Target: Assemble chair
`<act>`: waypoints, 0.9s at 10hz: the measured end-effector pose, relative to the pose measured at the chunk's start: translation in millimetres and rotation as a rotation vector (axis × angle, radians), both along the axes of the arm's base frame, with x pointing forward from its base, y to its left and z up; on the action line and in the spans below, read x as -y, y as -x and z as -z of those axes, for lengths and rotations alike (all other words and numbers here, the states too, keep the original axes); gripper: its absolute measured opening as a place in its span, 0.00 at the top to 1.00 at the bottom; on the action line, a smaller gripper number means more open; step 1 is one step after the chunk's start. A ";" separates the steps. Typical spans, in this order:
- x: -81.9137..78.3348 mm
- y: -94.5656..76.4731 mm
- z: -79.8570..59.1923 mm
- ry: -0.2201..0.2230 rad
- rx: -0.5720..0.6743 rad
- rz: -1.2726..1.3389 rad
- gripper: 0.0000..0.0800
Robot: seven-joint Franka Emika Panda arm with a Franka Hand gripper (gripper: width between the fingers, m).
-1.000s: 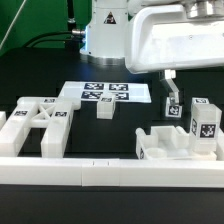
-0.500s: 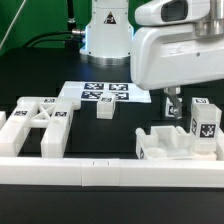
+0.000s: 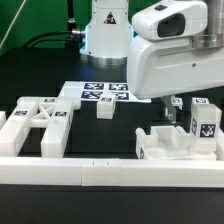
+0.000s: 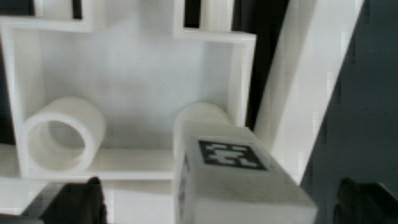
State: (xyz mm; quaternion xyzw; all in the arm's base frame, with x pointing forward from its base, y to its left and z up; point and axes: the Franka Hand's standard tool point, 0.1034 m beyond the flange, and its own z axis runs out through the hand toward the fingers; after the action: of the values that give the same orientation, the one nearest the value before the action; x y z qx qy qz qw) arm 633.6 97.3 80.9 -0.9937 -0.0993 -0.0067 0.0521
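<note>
The chair lies in loose white tagged parts. A frame-like part (image 3: 36, 126) sits at the exterior view's left, a small cube (image 3: 104, 110) in the middle, and a walled slab part (image 3: 163, 146) with a tagged block (image 3: 204, 124) at the right. My gripper (image 3: 176, 106) hangs low over that right group, mostly hidden by the hand. In the wrist view a tagged white block (image 4: 228, 158) stands between my open gripper (image 4: 222, 205) fingers (image 4: 79, 203), apart from both. Beside it is a round-holed peg (image 4: 61, 136) on the slab (image 4: 125, 75).
The marker board (image 3: 106, 92) lies flat behind the cube, near the robot base (image 3: 106, 30). A long white border rail (image 3: 110, 176) runs along the front edge. The arm's hand (image 3: 176, 55) blocks the view of the back right.
The hand has moved down, barely shifting sideways, now closer to the upright tagged piece it hovered over. The jaws have stayed open.
</note>
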 end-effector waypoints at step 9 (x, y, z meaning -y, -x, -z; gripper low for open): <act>2.7 -7.7 -4.1 0.000 0.011 0.023 0.64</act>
State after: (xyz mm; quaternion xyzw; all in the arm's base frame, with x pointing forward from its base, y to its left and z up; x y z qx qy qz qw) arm 641.3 94.6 85.0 -0.9947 -0.0882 -0.0130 0.0517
